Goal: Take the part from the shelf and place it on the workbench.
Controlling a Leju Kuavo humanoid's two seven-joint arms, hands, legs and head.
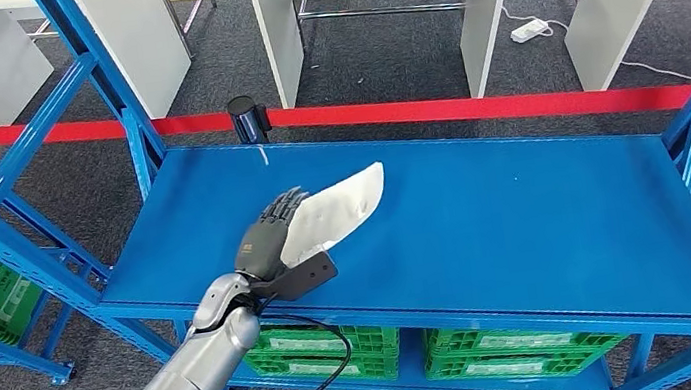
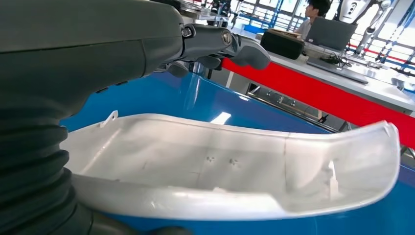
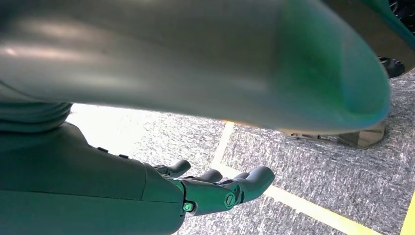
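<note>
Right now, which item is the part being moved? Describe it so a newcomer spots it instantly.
Find the blue shelf in front of the robot. Over its left half, the left hand is open beside a white curved plastic panel. It is the one pale thing against the blue, unlike the green crates underneath.

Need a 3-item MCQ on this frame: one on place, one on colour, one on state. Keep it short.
1. Where is the white part?
A. in a green crate
B. on the blue shelf surface, beside the left hand
C. on a white table

2. What colour is the barrier tape behind the shelf?
A. yellow
B. red
C. black

3. What is the right hand doing?
A. holding nothing, over the carpet
B. gripping the part
C. pressing on the shelf

Answers:
1 B: the left hand is open beside the part on the shelf.
2 B: the red band crosses the head view.
3 A: its fingers show nothing between them, above the grey carpet.
</note>
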